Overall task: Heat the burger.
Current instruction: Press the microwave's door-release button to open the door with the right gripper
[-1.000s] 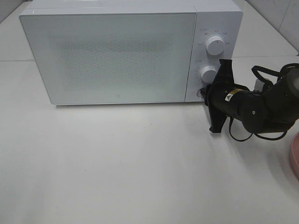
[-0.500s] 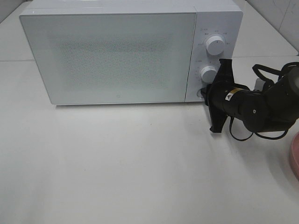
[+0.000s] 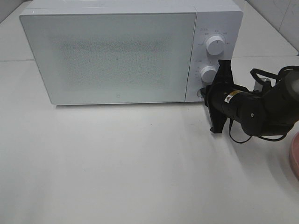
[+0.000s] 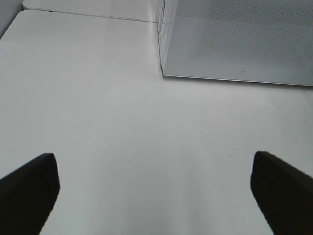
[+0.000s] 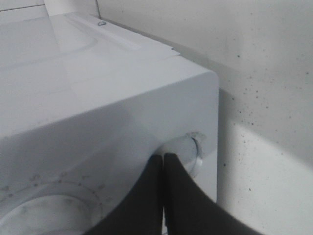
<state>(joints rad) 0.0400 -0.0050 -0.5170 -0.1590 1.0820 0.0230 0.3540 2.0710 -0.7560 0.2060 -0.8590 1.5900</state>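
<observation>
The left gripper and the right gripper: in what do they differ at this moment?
The left gripper has its jaws wide apart; the right gripper has them pressed together. The left gripper is above bare table, facing the microwave's front corner; the right gripper points at the round button under the microwave's lower knob. Both are dark and hold nothing.
</observation>
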